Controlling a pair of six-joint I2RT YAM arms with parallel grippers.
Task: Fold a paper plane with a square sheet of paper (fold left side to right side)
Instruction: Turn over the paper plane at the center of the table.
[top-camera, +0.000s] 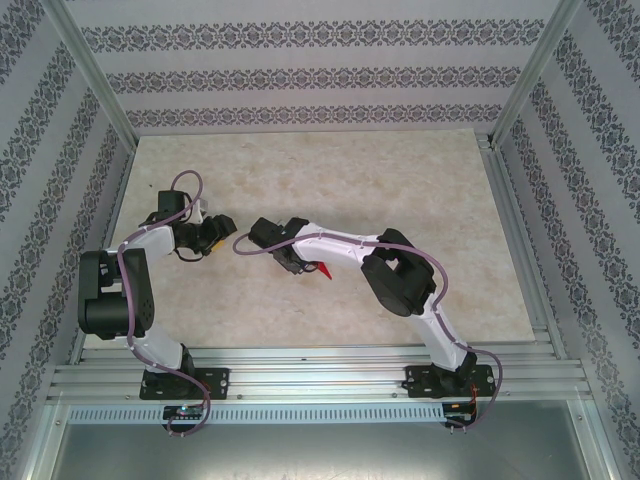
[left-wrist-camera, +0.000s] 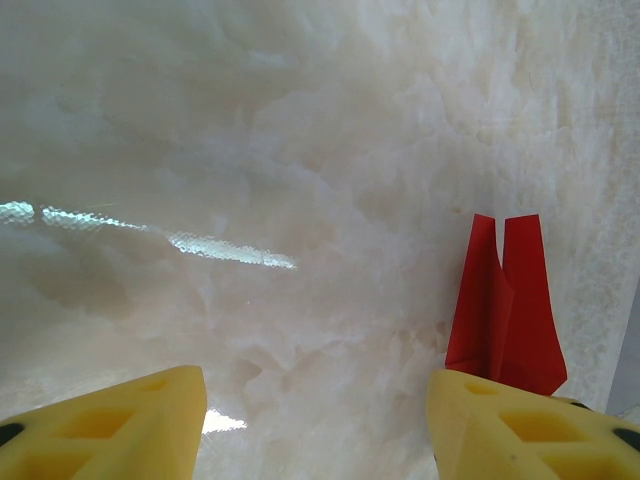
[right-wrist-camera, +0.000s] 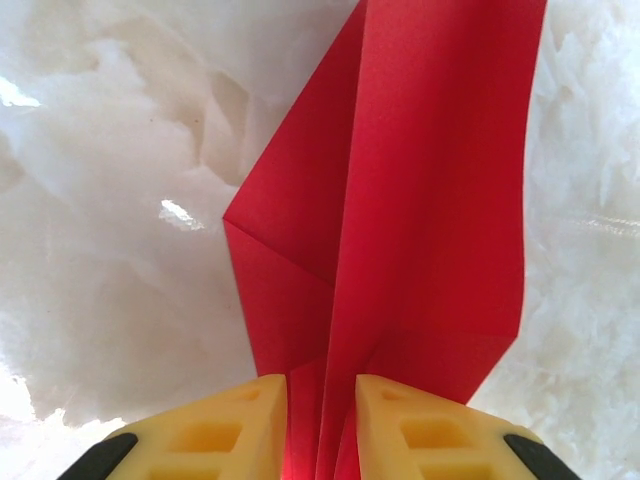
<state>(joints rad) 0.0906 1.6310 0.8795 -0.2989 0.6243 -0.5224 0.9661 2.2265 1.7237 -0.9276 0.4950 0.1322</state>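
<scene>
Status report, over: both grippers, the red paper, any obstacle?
Right gripper part open around the paper plane. Left gripper open, empty, apart from it. No obstacle seen nearby.

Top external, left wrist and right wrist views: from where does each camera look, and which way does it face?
Top external: above and behind the arms, looking down on the table; the left arm and right arm show whole.
Left wrist: on the left arm, facing the tabletop; its yellow jaws show, apart with nothing between them.
Right wrist: on the right arm, looking along its yellow jaws, part open around the paper plane.
Shared: both wrist views show the red paper plane against the table.
</scene>
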